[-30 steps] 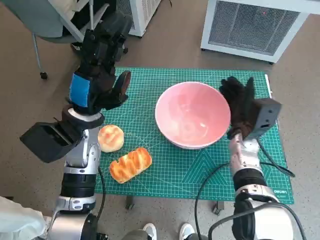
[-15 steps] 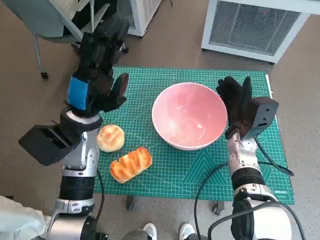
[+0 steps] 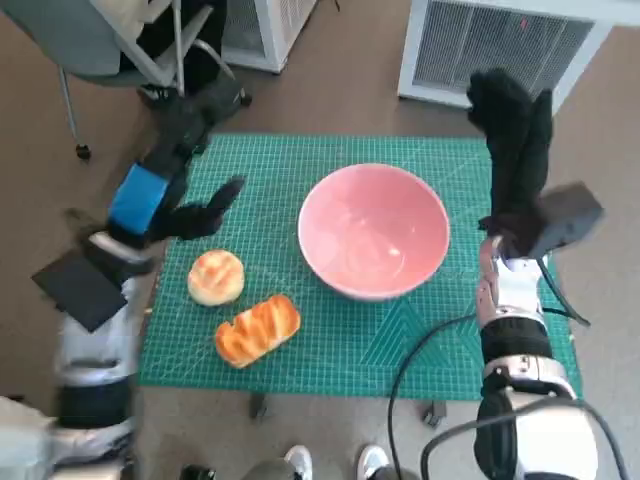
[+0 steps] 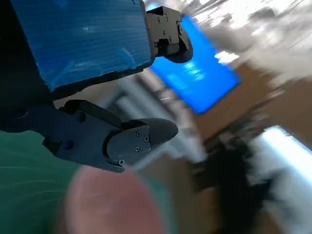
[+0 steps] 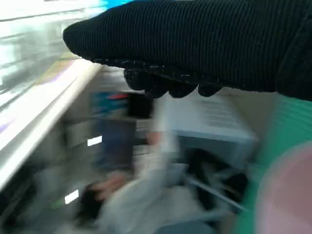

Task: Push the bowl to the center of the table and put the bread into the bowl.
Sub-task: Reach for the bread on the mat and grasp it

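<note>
Here we see our left hand (image 3: 165, 190) up over the left side of the green mat (image 3: 300, 345). It holds nothing, and its black fingers (image 4: 124, 141) are spread apart. Just beside it on the mat lies a round bun (image 3: 216, 276). Next to the bun, nearer to us, lies a long loaf of bread (image 3: 257, 329), golden and shiny. The 2 breads lie close to each other, but we cannot tell if they touch. The pink bowl (image 3: 373, 231) sits upright around the middle of the mat, and we see nothing inside it. Our right hand (image 3: 515, 135) in its black glove is lifted high, past the bowl's right side and apart from it. It holds nothing. Its fingers point up and away from us, held straight.
</note>
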`<control>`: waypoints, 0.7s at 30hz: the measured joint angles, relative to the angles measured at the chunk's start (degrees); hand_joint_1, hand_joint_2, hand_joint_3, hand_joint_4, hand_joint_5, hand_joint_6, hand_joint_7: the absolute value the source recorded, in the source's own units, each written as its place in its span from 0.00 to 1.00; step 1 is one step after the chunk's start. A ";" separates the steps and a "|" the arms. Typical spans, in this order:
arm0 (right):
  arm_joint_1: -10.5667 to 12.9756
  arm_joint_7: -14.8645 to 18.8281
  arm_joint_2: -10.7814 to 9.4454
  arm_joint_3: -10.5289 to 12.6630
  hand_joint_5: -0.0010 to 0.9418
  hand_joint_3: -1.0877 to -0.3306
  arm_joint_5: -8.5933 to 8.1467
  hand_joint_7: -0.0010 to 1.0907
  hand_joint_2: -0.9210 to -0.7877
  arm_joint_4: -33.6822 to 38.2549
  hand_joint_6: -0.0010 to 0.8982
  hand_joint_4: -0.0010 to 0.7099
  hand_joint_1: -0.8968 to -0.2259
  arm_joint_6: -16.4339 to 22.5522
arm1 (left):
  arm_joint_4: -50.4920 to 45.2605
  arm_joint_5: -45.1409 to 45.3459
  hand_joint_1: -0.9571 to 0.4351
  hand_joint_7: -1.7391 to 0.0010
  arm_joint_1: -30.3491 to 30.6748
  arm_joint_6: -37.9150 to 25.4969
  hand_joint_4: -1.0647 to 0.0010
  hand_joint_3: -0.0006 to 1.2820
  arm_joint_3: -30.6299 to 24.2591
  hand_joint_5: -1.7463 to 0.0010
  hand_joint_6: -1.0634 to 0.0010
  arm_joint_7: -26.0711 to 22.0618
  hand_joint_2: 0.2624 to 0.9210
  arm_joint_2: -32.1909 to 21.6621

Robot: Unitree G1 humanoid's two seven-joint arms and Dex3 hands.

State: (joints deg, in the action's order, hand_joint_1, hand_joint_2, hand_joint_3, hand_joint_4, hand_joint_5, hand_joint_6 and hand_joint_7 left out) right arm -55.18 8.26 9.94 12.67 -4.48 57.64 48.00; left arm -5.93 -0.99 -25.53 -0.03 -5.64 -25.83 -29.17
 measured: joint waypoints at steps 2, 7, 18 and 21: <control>0.58 1.67 -0.19 -1.11 0.02 0.44 -0.34 0.56 0.00 -4.90 0.07 0.42 0.45 3.05 | -3.33 1.21 0.45 0.72 1.86 -3.17 0.83 0.31 0.44 0.97 0.97 -1.51 1.00 -2.37; 2.36 4.10 -0.44 -3.64 0.02 0.45 -0.50 0.56 0.00 -13.37 0.07 0.43 0.45 7.12 | -8.43 2.67 0.43 0.77 5.75 -6.75 0.79 0.29 1.08 0.99 0.93 -4.46 1.00 -6.26; 8.41 5.43 0.03 -6.77 0.01 0.48 -0.45 0.57 0.00 -25.67 0.06 0.40 0.48 6.98 | -11.60 3.62 0.44 0.81 13.62 -5.20 0.72 0.28 1.04 0.99 0.85 -9.26 1.00 -11.99; 9.16 5.78 0.22 -7.06 0.01 0.48 -1.23 0.58 0.00 -27.18 0.06 0.40 0.48 6.07 | -12.14 3.75 0.45 0.81 15.77 -4.56 0.71 0.27 0.93 0.99 0.84 -10.36 1.00 -13.43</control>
State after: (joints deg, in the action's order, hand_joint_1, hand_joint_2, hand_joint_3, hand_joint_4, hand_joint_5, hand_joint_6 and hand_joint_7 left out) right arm -46.01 14.04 10.16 5.61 -5.71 30.45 54.07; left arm -18.07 2.76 -9.76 -4.59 -4.71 -36.19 -42.60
